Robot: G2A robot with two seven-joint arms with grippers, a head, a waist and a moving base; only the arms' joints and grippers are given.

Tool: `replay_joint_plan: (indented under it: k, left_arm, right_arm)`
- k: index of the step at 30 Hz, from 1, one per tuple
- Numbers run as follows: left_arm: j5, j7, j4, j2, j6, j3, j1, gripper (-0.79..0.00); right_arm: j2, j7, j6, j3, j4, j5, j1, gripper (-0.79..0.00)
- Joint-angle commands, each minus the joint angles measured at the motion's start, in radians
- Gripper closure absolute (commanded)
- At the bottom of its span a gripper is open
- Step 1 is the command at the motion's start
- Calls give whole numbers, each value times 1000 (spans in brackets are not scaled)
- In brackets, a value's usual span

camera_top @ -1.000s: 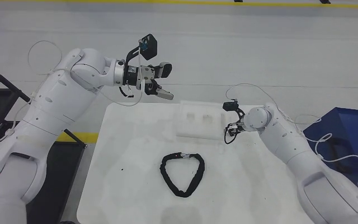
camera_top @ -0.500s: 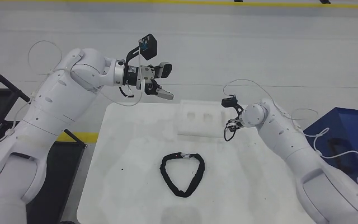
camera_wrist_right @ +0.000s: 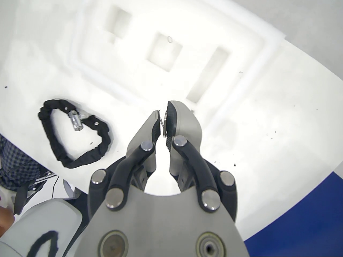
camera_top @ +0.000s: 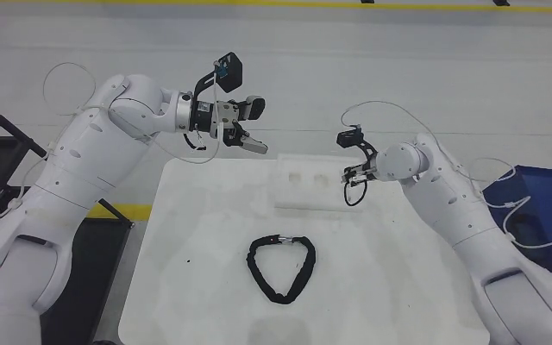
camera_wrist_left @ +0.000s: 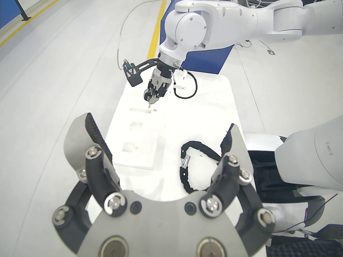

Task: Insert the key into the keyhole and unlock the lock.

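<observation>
The right gripper (camera_wrist_right: 163, 108) hangs over the right end of a white foam tray with rectangular recesses (camera_top: 302, 200). Its fingers are pressed together on a small, thin silver metal key (camera_wrist_right: 162, 123), which in the left wrist view pokes down from that gripper as a fine sliver. The key looks light, stiff and slick. Only a narrow strip of it sits between the pads, so it would probably twist or slip if it met the keyhole off-axis. The hold is best kept on the flat head, with the blade free. The lock, a black fabric-sleeved chain closed in a loop (camera_top: 254, 260), lies on the white desk (camera_top: 190, 285), nearer the robot than the tray and well apart from both grippers. Its short silver cylinder (camera_top: 278, 241) sits at the far side of the loop. The chain is likely fairly heavy but limp, and its sleeve soft and grippy, so it would give no resistance to a push from the key and the cylinder would simply roll or slide. The left gripper (camera_wrist_left: 160, 123) is above the desk's far left corner, its fingers spread wide and empty. It is still too high and far from the lock to clamp across the cylinder's hard body and leave the ends clear. Which end holds the keyhole cannot be told.
</observation>
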Motion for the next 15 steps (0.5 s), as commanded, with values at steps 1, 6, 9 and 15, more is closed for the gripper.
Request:
replay_joint_plan:
  k: [1,6,9,15]
  left_arm:
    - [0,0,0,0,0,0,0,-785]
    - [0,0,0,0,0,0,0,-785]
    - [0,0,0,0,0,0,0,-785]
    - [0,0,0,0,0,0,0,-785]
  right_arm:
    - [20,21,-4,46,-75,4,-29,0]
    - [67,68,22,150,-297,-17,-120,0]
    - [90,88,40,224,-425,4,-181,0]
    - [122,97,47,368,-590,143,-300,0]
